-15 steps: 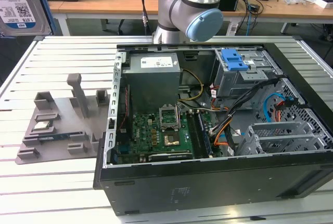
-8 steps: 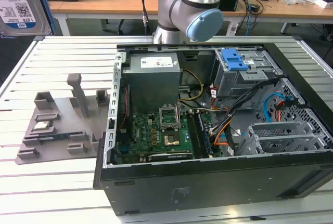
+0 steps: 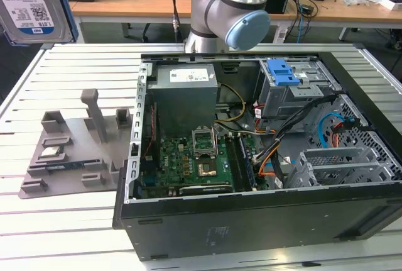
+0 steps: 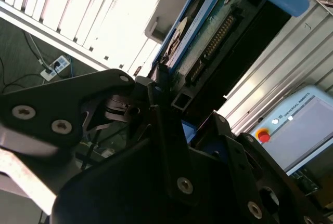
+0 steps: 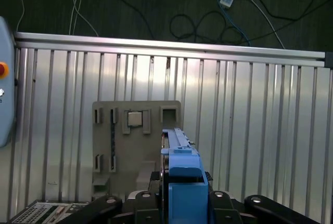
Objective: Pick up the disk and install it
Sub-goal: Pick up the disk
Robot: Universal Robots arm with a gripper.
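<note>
The disk [image 3: 34,4] hangs high over the slatted table, close to the camera at the exterior view's left; its white-and-blue label faces outward and a blue frame runs along its edge. In the first wrist view the disk [image 5: 179,156] stands edge-on between my black fingers, with my gripper [image 5: 182,200] shut on its blue frame. Seen in the second wrist view, the disk [image 4: 208,42] turns its circuit-board side to the camera, and my gripper [image 4: 174,112] clamps its near end.
The open computer case [image 3: 251,221] lies on the table at the exterior view's right, with a drive bay and blue latch [image 3: 282,73] at its far side. A grey parts holder [image 3: 69,151] sits beside it. A teach pendant [image 4: 296,125] lies on the table.
</note>
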